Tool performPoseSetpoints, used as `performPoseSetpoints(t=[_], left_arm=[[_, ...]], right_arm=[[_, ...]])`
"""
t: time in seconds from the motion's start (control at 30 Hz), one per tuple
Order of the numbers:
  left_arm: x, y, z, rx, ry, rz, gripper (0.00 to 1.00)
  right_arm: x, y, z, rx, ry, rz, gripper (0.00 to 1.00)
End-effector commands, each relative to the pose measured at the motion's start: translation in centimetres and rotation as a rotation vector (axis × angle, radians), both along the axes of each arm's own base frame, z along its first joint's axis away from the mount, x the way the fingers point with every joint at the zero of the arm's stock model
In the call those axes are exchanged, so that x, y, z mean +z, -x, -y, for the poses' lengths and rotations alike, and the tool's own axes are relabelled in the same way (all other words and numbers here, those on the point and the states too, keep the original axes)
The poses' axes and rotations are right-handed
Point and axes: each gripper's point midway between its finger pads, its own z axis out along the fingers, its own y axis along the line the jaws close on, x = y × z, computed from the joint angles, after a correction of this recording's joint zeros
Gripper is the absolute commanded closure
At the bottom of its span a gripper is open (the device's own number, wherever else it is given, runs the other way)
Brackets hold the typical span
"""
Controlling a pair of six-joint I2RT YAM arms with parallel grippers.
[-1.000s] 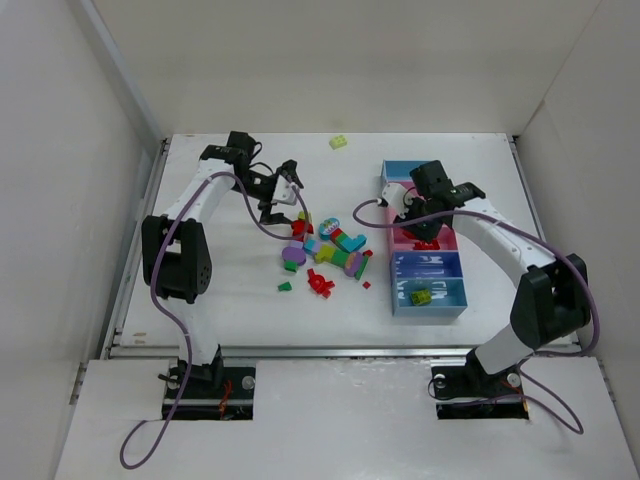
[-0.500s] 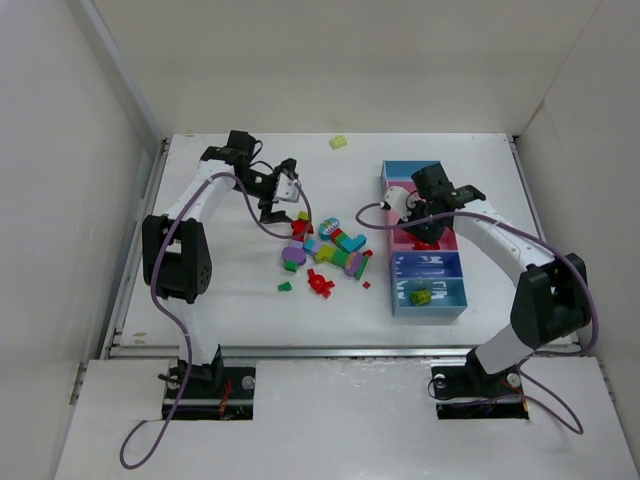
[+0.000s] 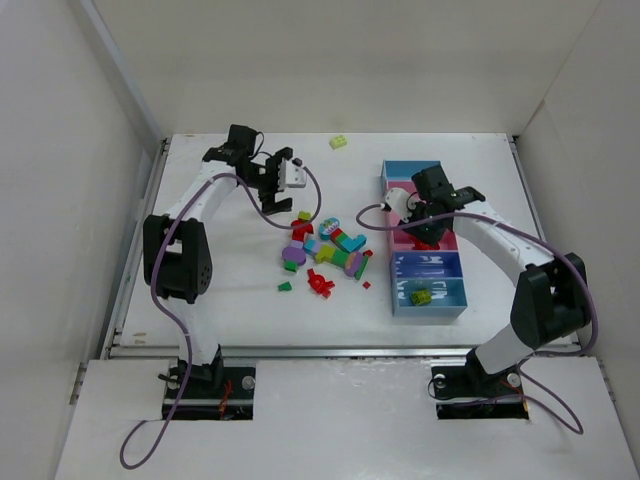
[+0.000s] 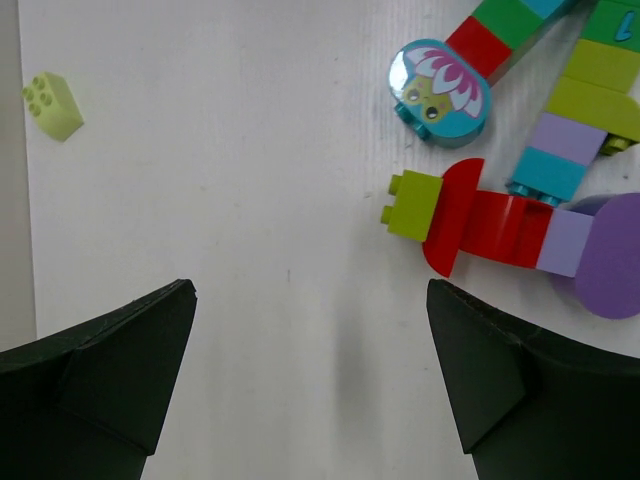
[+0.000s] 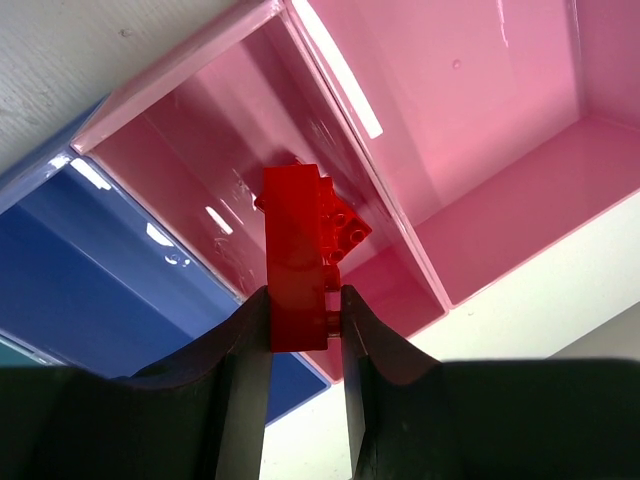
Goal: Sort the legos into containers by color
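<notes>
The loose legos (image 3: 325, 250) lie in a heap mid-table, red, green, teal and purple. The containers (image 3: 395, 268) form a strip to the right of the heap. My right gripper (image 3: 425, 228) is shut on a red lego (image 5: 295, 250) and holds it over a pink bin (image 5: 180, 170); another small red piece shows just behind it. My left gripper (image 3: 283, 185) hovers open beyond the heap's far left, with bare table between its fingers (image 4: 120, 350). In the left wrist view a red-and-purple lego assembly (image 4: 480, 225) and a teal oval piece (image 4: 438, 80) lie just ahead.
A lone yellow-green brick (image 3: 339, 142) sits at the far middle of the table and shows again in the left wrist view (image 4: 52, 105). A yellow-green lego (image 3: 421, 296) lies in the nearest light-blue bin. Beside the pink bin is a dark blue bin (image 5: 100, 270). White walls enclose the table.
My left gripper has drawn back from the heap toward the far side, still open. The right gripper has shifted slightly over the pink bins with the red lego.
</notes>
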Motion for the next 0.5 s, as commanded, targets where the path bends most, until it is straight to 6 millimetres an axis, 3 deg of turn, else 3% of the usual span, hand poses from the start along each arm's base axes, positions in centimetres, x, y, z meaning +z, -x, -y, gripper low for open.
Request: performPoseSetpoints(t=[0.0,0.17,0.27,0.37,0.4,0.43,0.47], left_arm=[[1.8,-1.9,-0.2,0.126,-0.007,0.044,0.0],[3.0,-4.1,-0.1,0.306,0.004,0.081,0.0],[3.7,-5.6,-0.4,0.415,0.013,0.104,0.0],[3.8,-5.6,0.0,0.434,0.026,0.09,0.0],[3.4,-5.4,0.0,0.441,0.026,0.073,0.0],[3.4,-5.4,0.0,0.441,0.026,0.073,0.0],[3.0,-5.0,0.4,0.431,0.022,0.065,0.0]], right_arm=[[1.1,-1.0,0.1,-0.002,-0.009,0.066,1.0],[1.7,-1.2,0.9,-0.024,0.023,0.099,1.0],[3.5,-1.3,2.7,-0.096,0.036,0.156,1.0],[7.5,-1.7,4.3,-0.17,-0.016,0.276,1.0],[9.4,-2.2,3.8,-0.161,-0.069,0.335,1.0],[12.5,-2.0,3.8,-0.157,-0.12,0.423,1.0],[13.9,-1.7,3.3,-0.136,-0.161,0.463,1.0]])
